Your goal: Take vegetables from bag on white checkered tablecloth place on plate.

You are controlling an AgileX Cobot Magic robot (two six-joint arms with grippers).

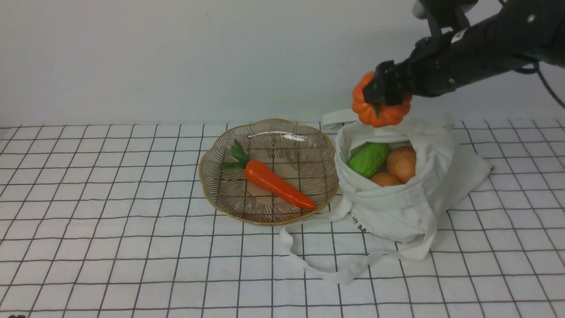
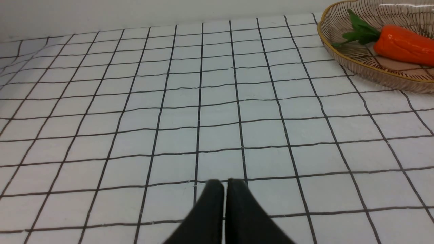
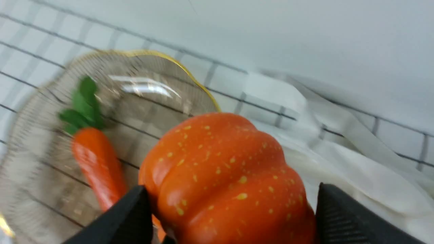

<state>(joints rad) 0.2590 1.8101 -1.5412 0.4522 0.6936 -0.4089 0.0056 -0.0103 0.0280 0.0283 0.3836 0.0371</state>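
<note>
My right gripper (image 1: 385, 95) is shut on the orange pumpkin (image 1: 380, 111) and holds it in the air above the far rim of the white bag (image 1: 397, 207). In the right wrist view the pumpkin (image 3: 223, 176) fills the space between the two black fingers (image 3: 129, 217). The bag lies open on the checkered tablecloth (image 1: 110, 221) with a green gourd (image 1: 368, 159) and tan potatoes (image 1: 401, 164) inside. The plate (image 1: 220, 154) stands left of the bag and holds the carrot (image 1: 278, 184). My left gripper (image 2: 225, 184) is shut and empty, low over the cloth.
The bag's long strap handles (image 1: 326, 271) trail on the cloth in front of the bag and by the plate's near rim. A pale wall runs along the back of the table. The plate (image 2: 342, 57) and carrot (image 2: 403, 45) show in the left wrist view.
</note>
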